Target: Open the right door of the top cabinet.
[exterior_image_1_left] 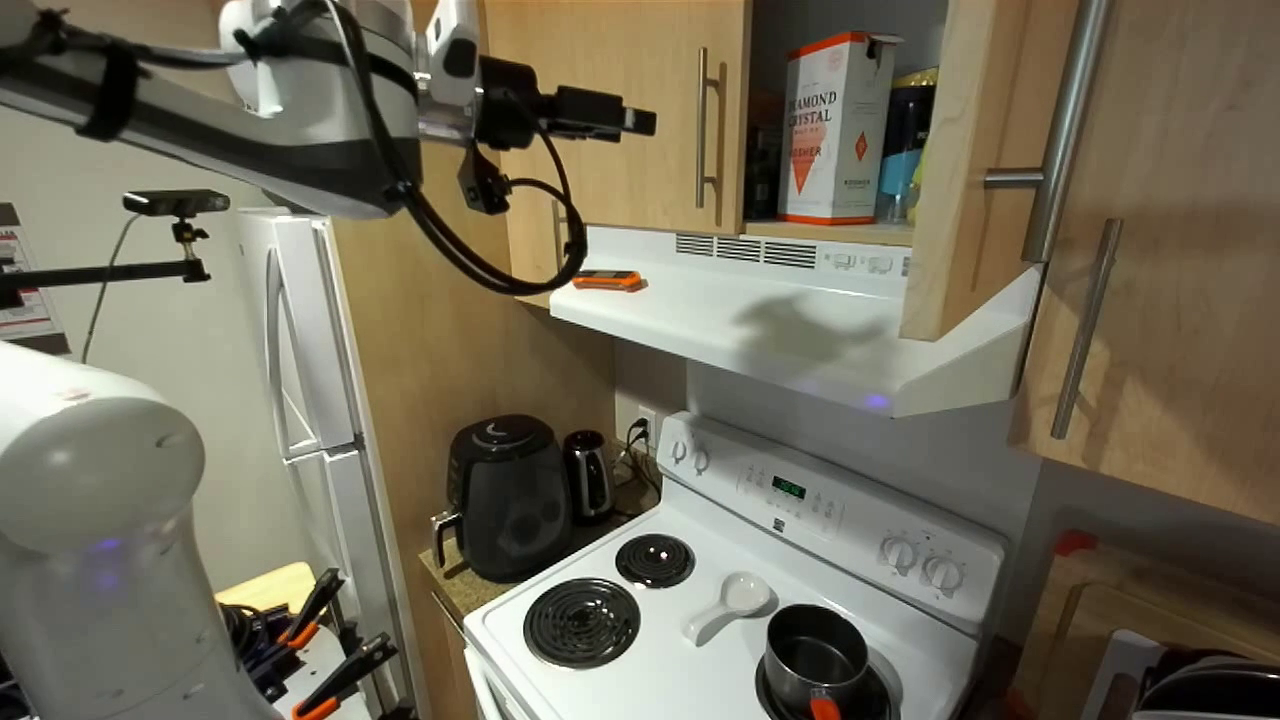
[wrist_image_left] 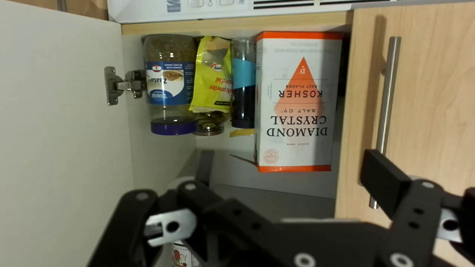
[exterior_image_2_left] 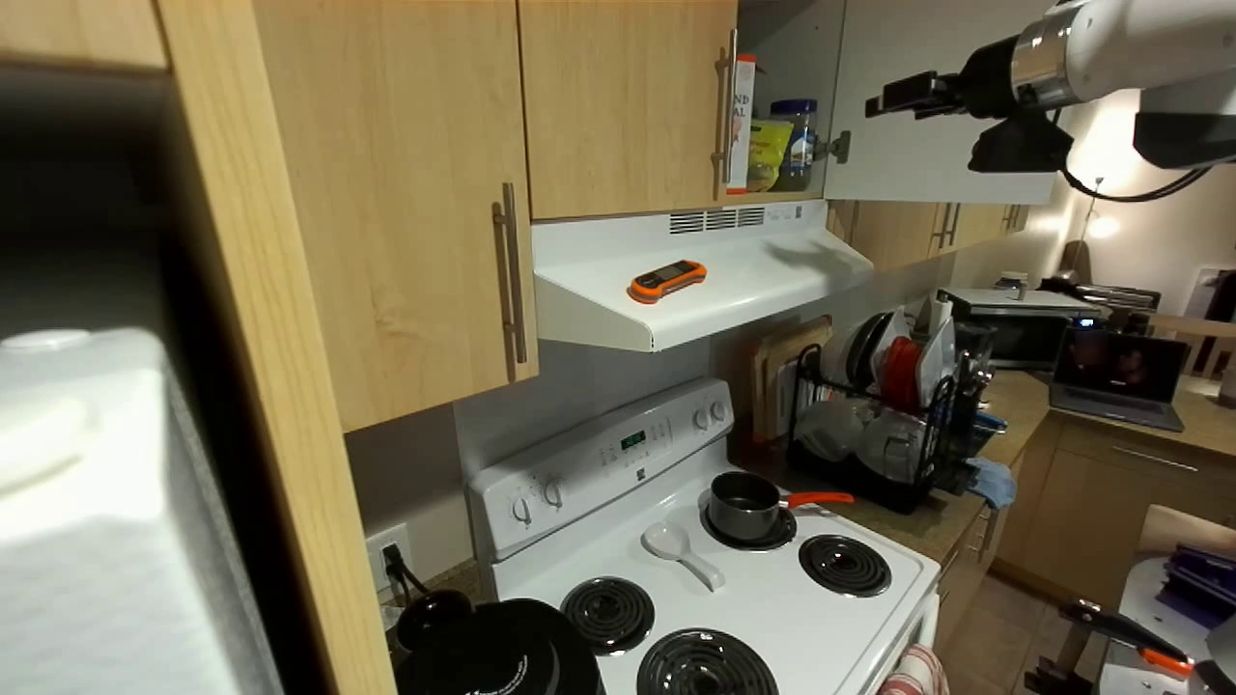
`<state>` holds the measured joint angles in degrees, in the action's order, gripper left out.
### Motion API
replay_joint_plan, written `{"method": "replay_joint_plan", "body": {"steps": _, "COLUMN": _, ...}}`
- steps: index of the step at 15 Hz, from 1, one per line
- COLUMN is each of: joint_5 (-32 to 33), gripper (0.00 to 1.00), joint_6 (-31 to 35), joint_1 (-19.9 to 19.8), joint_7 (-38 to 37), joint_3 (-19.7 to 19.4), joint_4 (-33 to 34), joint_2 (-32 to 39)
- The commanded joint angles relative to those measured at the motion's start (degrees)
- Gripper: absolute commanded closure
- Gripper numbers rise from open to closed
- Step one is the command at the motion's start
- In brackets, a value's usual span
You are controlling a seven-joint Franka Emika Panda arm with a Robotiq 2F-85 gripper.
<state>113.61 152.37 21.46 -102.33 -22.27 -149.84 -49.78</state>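
Note:
The right door (exterior_image_1_left: 1040, 130) of the top cabinet (wrist_image_left: 237, 23) stands swung outward, its bar handle (exterior_image_1_left: 1068, 130) facing away from the opening. Its white inner face (exterior_image_2_left: 946, 87) shows in an exterior view and fills the left of the wrist view (wrist_image_left: 63, 129), with a metal hinge (wrist_image_left: 124, 85) beside it. The twin left door (exterior_image_1_left: 620, 110) is closed, with its own bar handle (wrist_image_left: 387, 100). My gripper (wrist_image_left: 291, 168) is open, facing the cabinet's interior with nothing between its fingers. In both exterior views the gripper (exterior_image_1_left: 640, 122) hangs in the air, apart from the right door's handle.
Inside the cabinet are a salt box (wrist_image_left: 297, 100), a jar (wrist_image_left: 170, 85) and a yellow packet (wrist_image_left: 213, 78). Below is the range hood (exterior_image_1_left: 720, 310) with an orange device (exterior_image_2_left: 666, 280) on it. A longer wood door (exterior_image_1_left: 1180, 330) with a handle is beside the open door.

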Motion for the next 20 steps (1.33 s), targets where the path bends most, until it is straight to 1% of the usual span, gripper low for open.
{"method": "replay_joint_plan", "body": {"steps": 1, "joint_5": 4.7, "gripper": 0.0, "joint_6": -0.9, "joint_1": 3.7, "joint_7": -5.9, "joint_3": -1.8, "joint_4": 4.1, "joint_2": 5.0}}
{"method": "replay_joint_plan", "body": {"steps": 5, "joint_5": 7.4, "gripper": 0.0, "joint_6": -1.7, "joint_1": 6.3, "joint_7": -8.3, "joint_3": -3.6, "joint_4": 6.5, "joint_2": 7.7}}
{"method": "replay_joint_plan", "body": {"steps": 12, "joint_5": 11.6, "gripper": 0.0, "joint_6": -3.2, "joint_1": 9.9, "joint_7": -10.4, "joint_3": -6.7, "joint_4": 10.5, "joint_2": 11.2}}
{"method": "replay_joint_plan", "body": {"steps": 16, "joint_5": 14.4, "gripper": 0.0, "joint_6": -2.8, "joint_1": 12.3, "joint_7": -11.5, "joint_3": -9.1, "joint_4": 13.2, "joint_2": 12.7}}
{"method": "replay_joint_plan", "body": {"steps": 20, "joint_5": 17.4, "gripper": 0.0, "joint_6": -1.7, "joint_1": 15.7, "joint_7": -13.8, "joint_3": -12.3, "joint_4": 15.7, "joint_2": 13.4}}
